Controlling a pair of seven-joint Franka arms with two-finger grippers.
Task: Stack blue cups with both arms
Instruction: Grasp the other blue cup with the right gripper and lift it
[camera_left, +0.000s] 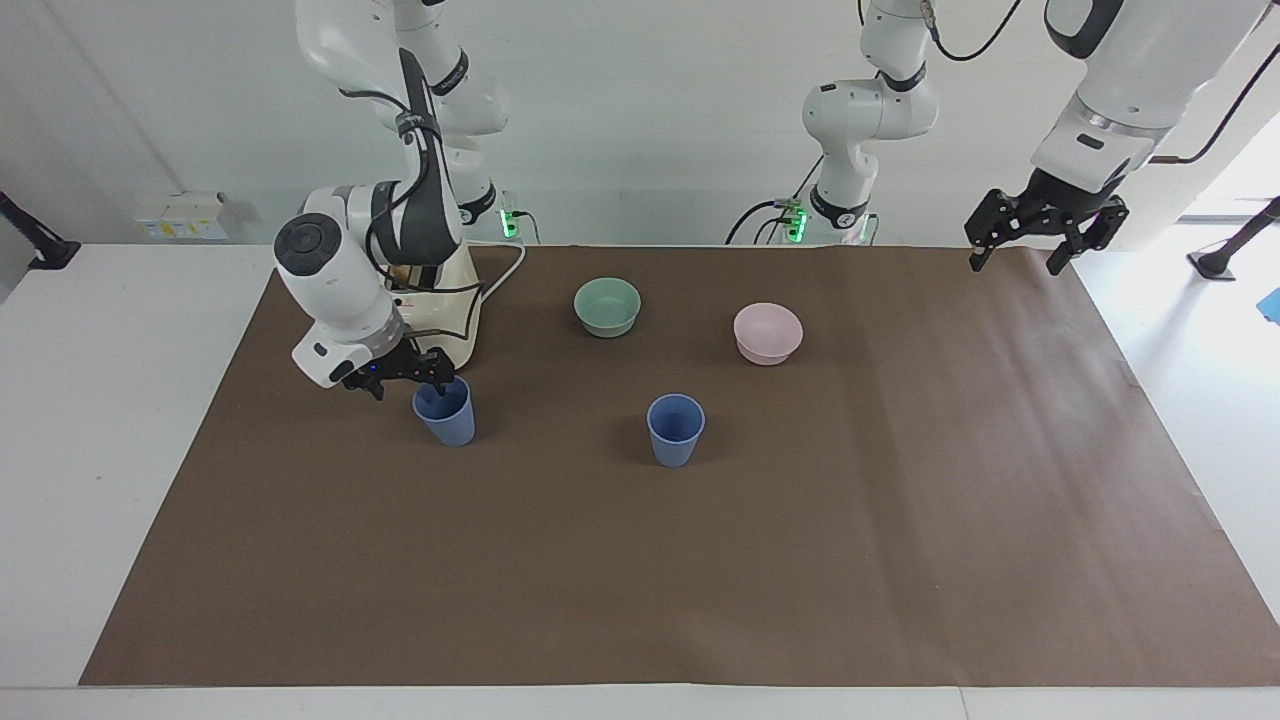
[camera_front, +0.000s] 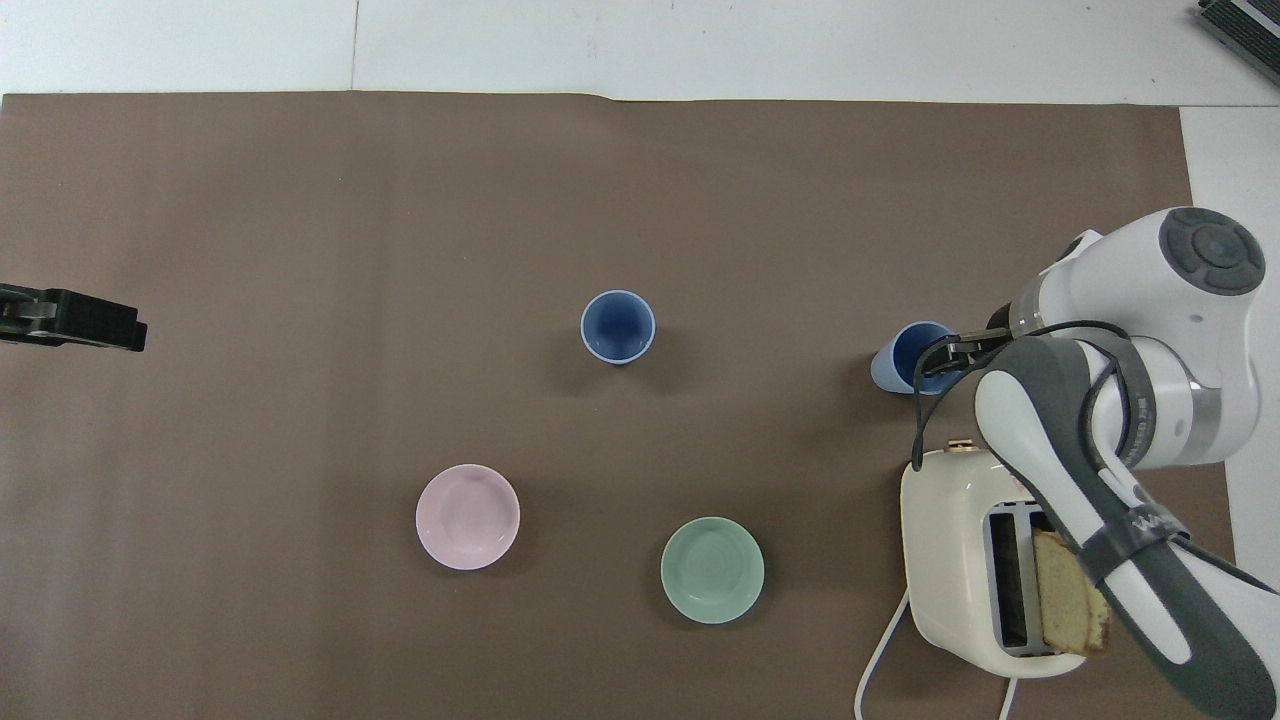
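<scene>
Grasp approach on a brown paper mat (camera_left: 640, 560), described from the right arm's end of the table to the left arm's.

The right gripper (camera_left: 408, 380) is held low, just off the front of the cream two-slot toaster (camera_left: 462, 300), in which a slice of bread (camera_front: 1070, 595) is seen. Its black fingers are spread apart. One fingertip (camera_left: 438, 383) is placed at the rim of the first blue cup (camera_left: 445, 415), a small matte periwinkle plastic tumbler. The other is kept outside the cup's wall, toward the right arm's end. The wall appears to be straddled and not yet pinched.

This cup is stood upright, mouth up, tapering to a narrower base, just beside the toaster and farther from the robots. A closing of the fingers is judged to be the next move.

A mint-green bowl (camera_left: 607, 306) is set level with the toaster, toward the left arm's end. The second blue cup (camera_left: 676, 430), identical and upright, is found farther from the robots than the toaster. A pink bowl (camera_left: 767, 332) follows.

The left gripper (camera_left: 1035, 245) is held high, well apart from the toaster, with fingers spread and nothing between them; that arm is still moving up and away.
</scene>
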